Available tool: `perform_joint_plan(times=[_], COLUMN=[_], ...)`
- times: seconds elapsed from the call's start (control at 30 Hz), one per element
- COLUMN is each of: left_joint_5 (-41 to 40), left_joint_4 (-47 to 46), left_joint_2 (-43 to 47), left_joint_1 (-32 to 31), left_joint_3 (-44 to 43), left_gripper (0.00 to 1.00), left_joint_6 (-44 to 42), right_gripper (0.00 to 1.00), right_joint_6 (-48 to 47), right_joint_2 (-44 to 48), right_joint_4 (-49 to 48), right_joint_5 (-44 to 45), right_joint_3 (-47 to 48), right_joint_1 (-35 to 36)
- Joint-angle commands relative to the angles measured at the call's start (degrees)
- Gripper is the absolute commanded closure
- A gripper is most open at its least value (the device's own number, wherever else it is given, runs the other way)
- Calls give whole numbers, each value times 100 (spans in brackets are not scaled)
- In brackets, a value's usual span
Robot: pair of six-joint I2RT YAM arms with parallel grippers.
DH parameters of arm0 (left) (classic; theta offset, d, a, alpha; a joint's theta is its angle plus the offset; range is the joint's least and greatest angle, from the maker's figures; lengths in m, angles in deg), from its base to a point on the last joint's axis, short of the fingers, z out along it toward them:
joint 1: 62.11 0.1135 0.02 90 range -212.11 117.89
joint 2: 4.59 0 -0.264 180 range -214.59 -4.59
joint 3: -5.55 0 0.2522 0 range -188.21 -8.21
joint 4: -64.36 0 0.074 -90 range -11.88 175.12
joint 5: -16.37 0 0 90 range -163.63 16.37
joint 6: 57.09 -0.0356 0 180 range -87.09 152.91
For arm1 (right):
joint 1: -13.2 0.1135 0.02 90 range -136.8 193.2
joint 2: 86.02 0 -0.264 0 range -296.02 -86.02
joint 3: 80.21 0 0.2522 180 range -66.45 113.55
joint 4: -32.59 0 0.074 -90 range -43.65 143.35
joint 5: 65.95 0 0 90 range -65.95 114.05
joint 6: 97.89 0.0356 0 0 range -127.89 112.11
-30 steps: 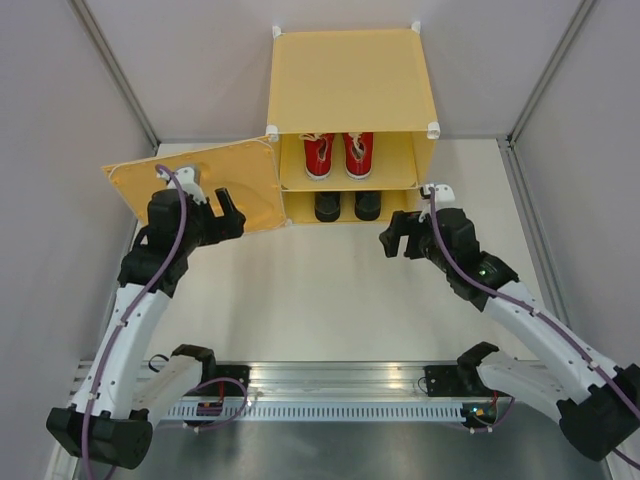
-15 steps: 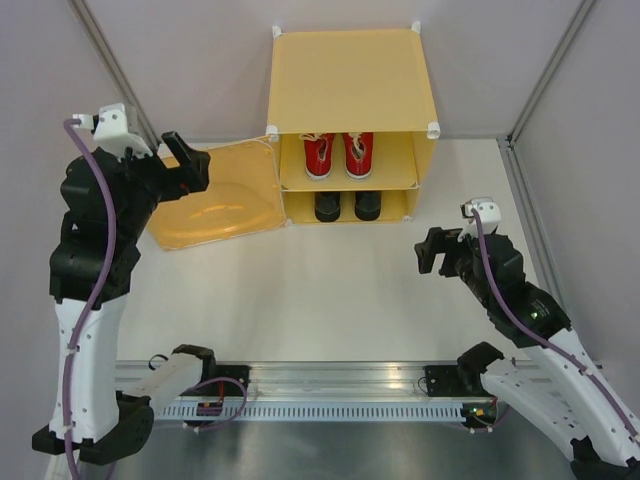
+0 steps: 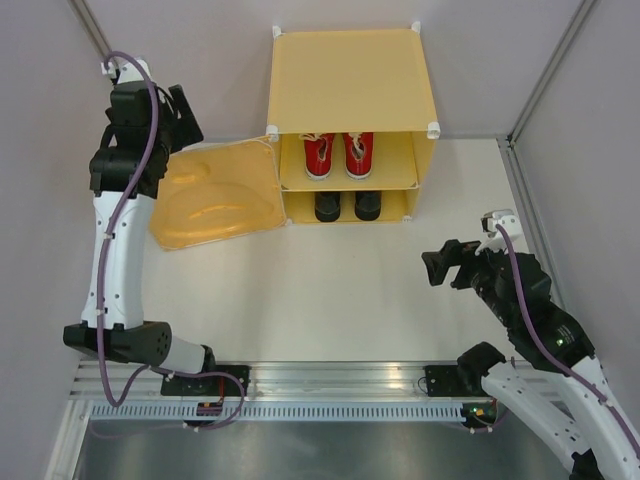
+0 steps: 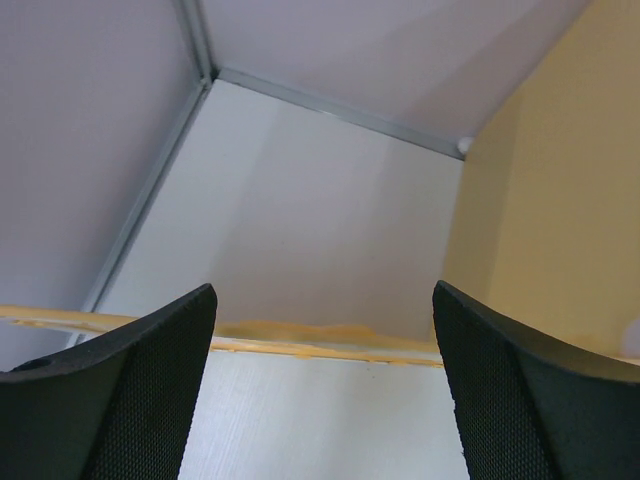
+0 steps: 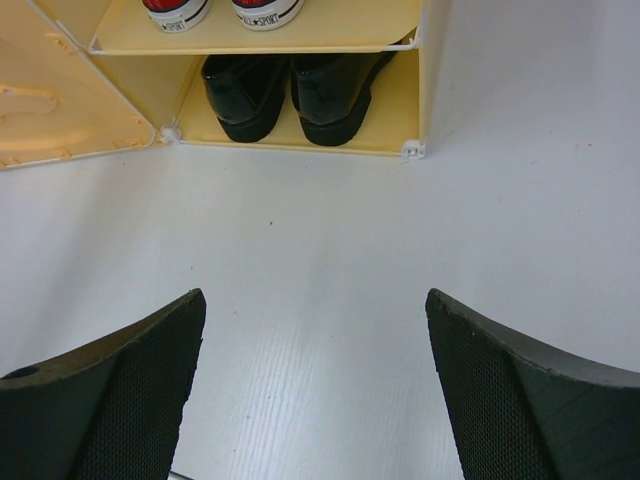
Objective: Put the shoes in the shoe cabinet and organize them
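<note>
- My left gripper (image 4: 322, 300) hangs high over the 10 o'clock corner of the table (image 3: 330, 290). Its jaws are spread wide and hold nothing. In its wrist view, the thin edge of the door (image 3: 215, 195) runs across just below the gap.
- My right gripper (image 5: 315, 300) sits at 4 o'clock, also wide apart and empty, looking at the cabinet mouth.
- The shoe cabinet (image 3: 350, 70) stands at 12 o'clock, open toward me.
- The red sneakers (image 3: 319, 153) sit side by side on the shelf (image 5: 300, 40). The black dress shoes (image 5: 245, 100) sit side by side on the floor below it.
- With all four shoes inside and paired, I judge the placing done. What is left is shutting the door, which hangs wide open toward 9 o'clock from the cabinet's left front corner.
- To shut it well, I should get one left finger behind the door's free edge at 10 o'clock. Then I should sweep it round the hinge toward 3 o'clock, following the arc rather than shoving straight.
- The panel looks like thin plastic, so I expect it to bow. Pushing near the free edge and mid-height should turn it with the least force.
- The cabinet looks light and may slide or twist. My right gripper could brace its wall at 2 o'clock.
- The dress shoes lie close to the front lip. If one pokes past it, the door will stop short, so I should check that before the final gentle press.
</note>
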Motion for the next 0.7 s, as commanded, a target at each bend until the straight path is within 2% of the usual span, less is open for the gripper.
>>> perform_joint_plan(times=[0.0, 0.23, 0.47, 0.67], left_joint_5=[-584, -461, -14, 540], left_joint_4=[333, 958, 1687, 1899], left_joint_2=[-31, -172, -357, 82], left_joint_1=[318, 809, 811, 811], left_joint_3=[-419, -366, -428, -112], left_gripper=[9, 8, 8, 7], left_joint_6=[85, 183, 191, 226], right_gripper=[6, 7, 7, 7], right_joint_6=[167, 176, 220, 246], right_joint_2=[192, 315, 438, 535], right_joint_4=[144, 224, 285, 382], right_joint_5=[-158, -184, -123, -79], right_joint_3=[146, 146, 110, 163], right_joint_1=[6, 6, -2, 6])
